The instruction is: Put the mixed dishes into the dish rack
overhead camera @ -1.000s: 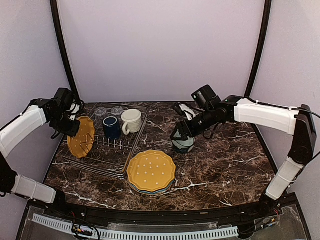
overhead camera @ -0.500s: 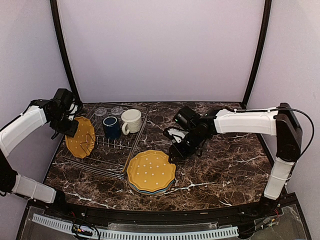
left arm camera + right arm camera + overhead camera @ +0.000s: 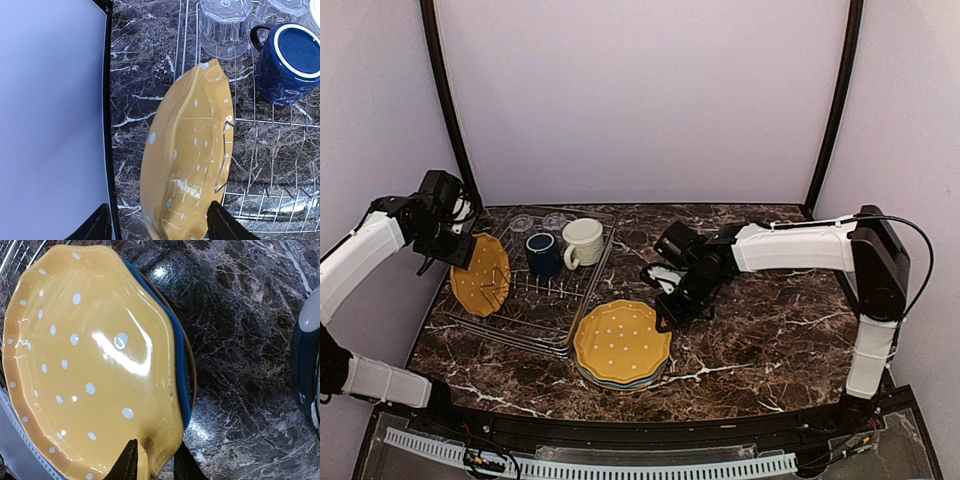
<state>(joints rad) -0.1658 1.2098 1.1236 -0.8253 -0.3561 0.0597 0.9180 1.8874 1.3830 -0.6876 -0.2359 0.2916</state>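
Observation:
The dish rack (image 3: 535,312) lies at the left. A yellow white-dotted plate (image 3: 483,275) (image 3: 190,160) stands on edge between its prongs. My left gripper (image 3: 460,258) (image 3: 162,227) is open, its fingers wide on either side of that plate's upper rim. A navy mug (image 3: 542,255) (image 3: 290,60), a cream mug (image 3: 582,242) and two upturned glass tumblers (image 3: 225,25) are in the rack. In front lies a stack of plates (image 3: 620,342), topped by a yellow dotted plate (image 3: 90,355) with a blue plate (image 3: 182,390) under it. My right gripper (image 3: 665,318) (image 3: 156,465) is closing on the top plate's right rim.
A dark bowl with pale bands (image 3: 304,365) stands just right of the stack, mostly hidden behind my right arm in the top view. A black frame post (image 3: 106,100) and the side wall run close along the rack's left side.
My left gripper has opened and let go of the yellow plate in the rack. My right arm has swung from the bowl to the stack and is closing on the top plate's rim.

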